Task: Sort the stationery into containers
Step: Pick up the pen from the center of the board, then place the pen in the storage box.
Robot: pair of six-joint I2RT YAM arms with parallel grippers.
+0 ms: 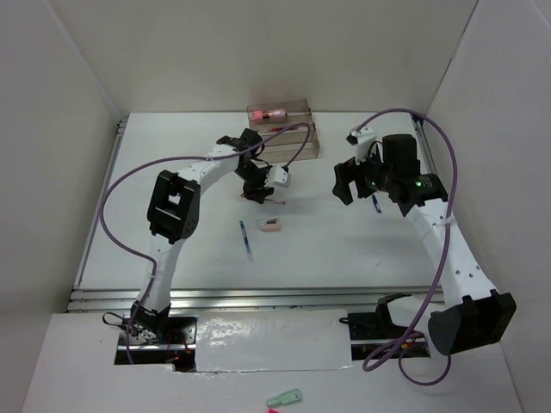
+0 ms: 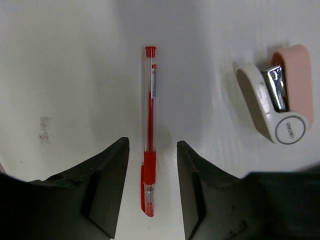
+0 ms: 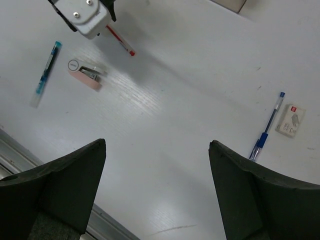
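Note:
A red pen [image 2: 149, 125] lies on the white table between my left gripper's [image 2: 152, 150] open fingers, with a gap on each side. It also shows in the top view [image 1: 274, 200] under the left gripper [image 1: 256, 191]. A pink-and-white stapler [image 2: 277, 97] with a shiny metal part lies just right of it. A thin blue pen [image 1: 245, 237] lies nearer the front. My right gripper [image 3: 157, 150] is open and empty above bare table; a blue pen [image 3: 267, 127] and a white eraser [image 3: 291, 120] lie to its right. The smoky organiser [image 1: 282, 120] stands at the back.
Pink items [image 1: 271, 113] lie in the organiser's rear compartment. A pale green clip [image 1: 283, 398] lies on the front ledge by the arm bases. White walls close in the left, back and right sides. A metal rail [image 1: 258, 297] runs along the table's front edge.

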